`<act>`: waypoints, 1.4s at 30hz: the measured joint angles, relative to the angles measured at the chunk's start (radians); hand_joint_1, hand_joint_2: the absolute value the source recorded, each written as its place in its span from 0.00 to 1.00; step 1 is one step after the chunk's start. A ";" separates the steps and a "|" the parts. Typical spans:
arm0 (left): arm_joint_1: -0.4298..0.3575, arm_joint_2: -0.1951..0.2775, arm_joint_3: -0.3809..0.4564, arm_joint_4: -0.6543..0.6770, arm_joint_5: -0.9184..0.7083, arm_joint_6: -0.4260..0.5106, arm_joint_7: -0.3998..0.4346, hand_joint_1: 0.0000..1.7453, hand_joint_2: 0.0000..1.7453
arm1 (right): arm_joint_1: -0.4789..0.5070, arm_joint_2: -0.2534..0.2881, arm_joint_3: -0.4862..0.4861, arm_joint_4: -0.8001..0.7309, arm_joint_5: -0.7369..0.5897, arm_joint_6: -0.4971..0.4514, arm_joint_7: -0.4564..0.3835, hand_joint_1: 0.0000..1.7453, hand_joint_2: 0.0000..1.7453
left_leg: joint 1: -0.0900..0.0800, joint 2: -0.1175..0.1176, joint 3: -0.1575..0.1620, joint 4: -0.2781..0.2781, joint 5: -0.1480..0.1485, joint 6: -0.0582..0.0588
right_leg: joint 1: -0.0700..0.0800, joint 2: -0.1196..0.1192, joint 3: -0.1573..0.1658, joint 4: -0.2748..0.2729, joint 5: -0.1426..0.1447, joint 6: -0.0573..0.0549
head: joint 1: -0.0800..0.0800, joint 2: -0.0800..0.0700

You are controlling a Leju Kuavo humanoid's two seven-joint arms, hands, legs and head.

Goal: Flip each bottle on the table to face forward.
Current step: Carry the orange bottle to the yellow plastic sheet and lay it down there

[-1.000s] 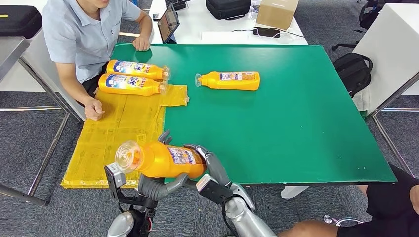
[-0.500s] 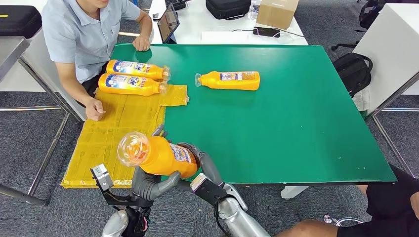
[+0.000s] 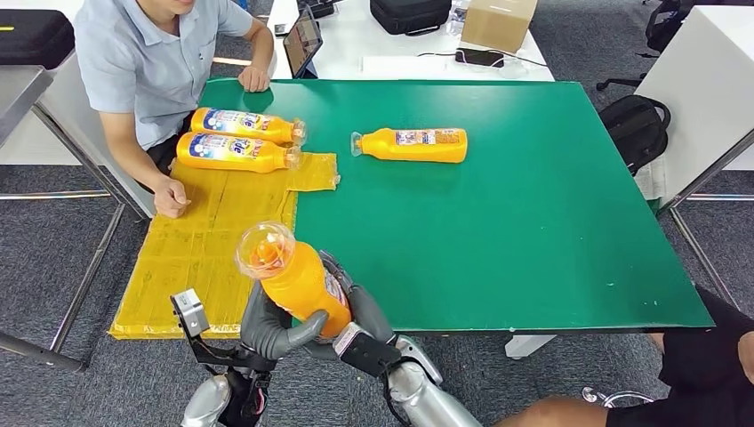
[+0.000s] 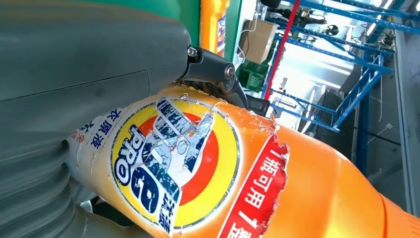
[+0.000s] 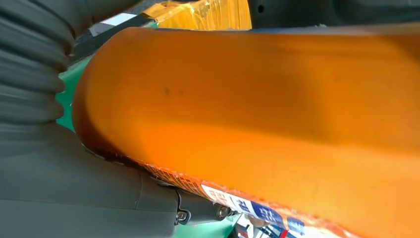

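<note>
Counting four orange plastic detergent bottles here: one is up in the air at the near edge of the green tabletop, and three lie on their sides further back. The held orange bottle is tilted, its clear domed cap pointing up and toward the far left, its base down between both hands. The left robot hand wraps grey fingers around the lower body from the left, and the right robot hand is letting go of the same bottle on the right, so only the left is closed on it. In the left wrist view the held bottle's label reads "PRO" in blue letters on a yellow and red roundel, with Chinese characters on a red band beside it; the label edge is torn. In the right wrist view the plain orange side of the bottle presses against the grey palm. Far left, two more bottles, the rear one and the front one, lie parallel and just beside each other with blue-and-white labels up, on a yellow plastic sheet covering the table's left part. The lone fourth bottle lies on bare green, cap to the left, label too small to read. A person in a grey shirt sits at the far left corner, one hand resting on the yellow sheet.
</note>
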 joint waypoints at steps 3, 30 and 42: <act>-0.003 0.000 0.006 0.004 0.007 -0.002 0.013 1.00 1.00 | 0.001 0.001 0.000 0.001 0.004 -0.018 0.002 0.00 0.00 | 0.000 0.000 0.000 0.000 0.000 0.000 | 0.000 0.000 0.000 0.000 0.000 0.000 | 0.000 0.000; -0.070 0.046 0.171 0.047 -0.123 0.244 0.087 1.00 1.00 | 0.042 0.011 -0.077 -0.046 -0.054 -0.165 0.004 0.00 0.00 | 0.000 0.000 -0.001 0.000 0.000 0.000 | 0.000 0.000 -0.001 0.000 0.000 0.000 | 0.000 0.000; -0.157 0.117 0.179 0.096 -0.736 0.565 0.140 1.00 1.00 | 0.060 0.032 -0.144 -0.085 -0.121 -0.262 0.000 0.00 0.00 | 0.000 0.000 -0.001 0.000 0.000 0.000 | 0.000 0.000 -0.001 0.000 0.000 0.000 | 0.000 0.000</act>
